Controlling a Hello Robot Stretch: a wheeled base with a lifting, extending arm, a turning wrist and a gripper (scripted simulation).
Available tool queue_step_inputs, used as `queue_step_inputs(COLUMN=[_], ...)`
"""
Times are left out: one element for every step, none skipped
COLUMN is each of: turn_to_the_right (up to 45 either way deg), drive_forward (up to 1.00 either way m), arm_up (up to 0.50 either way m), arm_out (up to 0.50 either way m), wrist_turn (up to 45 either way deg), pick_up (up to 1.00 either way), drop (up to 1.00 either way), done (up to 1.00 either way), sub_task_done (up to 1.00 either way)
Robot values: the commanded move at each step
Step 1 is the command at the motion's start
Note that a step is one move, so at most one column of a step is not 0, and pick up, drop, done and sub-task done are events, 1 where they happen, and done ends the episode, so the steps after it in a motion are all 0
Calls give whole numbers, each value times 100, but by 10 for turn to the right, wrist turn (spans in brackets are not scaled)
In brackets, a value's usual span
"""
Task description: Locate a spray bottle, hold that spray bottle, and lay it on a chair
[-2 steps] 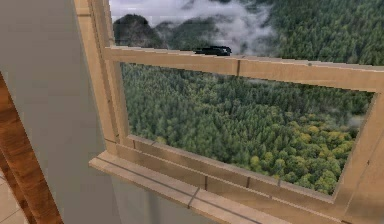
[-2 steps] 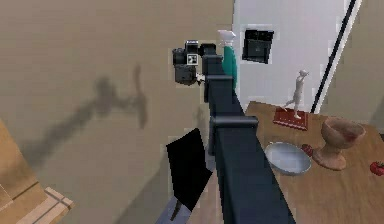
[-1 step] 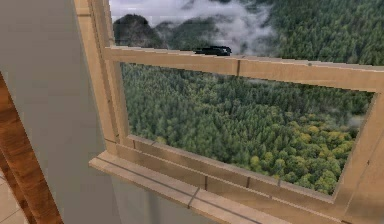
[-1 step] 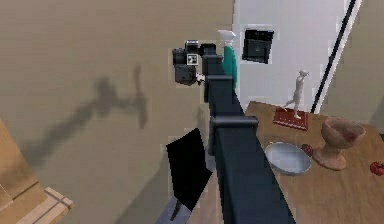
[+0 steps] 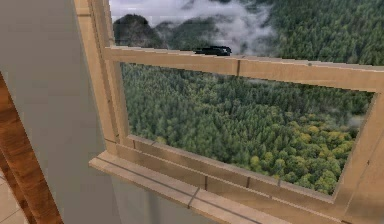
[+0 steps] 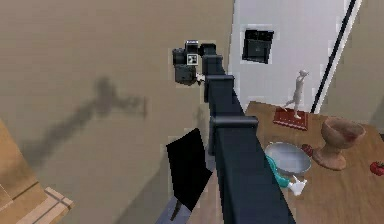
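Note:
In the arm side view the dark arm (image 6: 235, 150) rises from the bottom edge to the gripper (image 6: 183, 60), high against a bare beige wall. Nothing hangs at the gripper's far end, so it holds nothing. A black chair (image 6: 190, 170) stands left of the arm, at the near end of a wooden table (image 6: 350, 190). On the table beside the arm lies a small white and teal thing (image 6: 297, 184); I cannot tell what it is.
The table also carries a pale blue bowl (image 6: 285, 155), a brown goblet-shaped vase (image 6: 343, 140), a white statuette on a red base (image 6: 297, 95) and a small red thing (image 6: 377, 168). The forward view faces a wooden-framed window (image 5: 240, 68) close ahead, with a grey wall (image 5: 50, 90) on its left.

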Motion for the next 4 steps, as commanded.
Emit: queue_step_inputs(turn_to_the_right=[0, 0, 0, 0], drive_forward=[0, 0, 0, 0], arm_up=[0, 0, 0, 0], arm_out=[-10, 0, 0, 0], wrist_turn=[0, -450, -450, -450], pick_up=[0, 0, 0, 0], drop=[0, 0, 0, 0], done=[0, 0, 0, 0], sub_task_done=[0, 0, 0, 0])
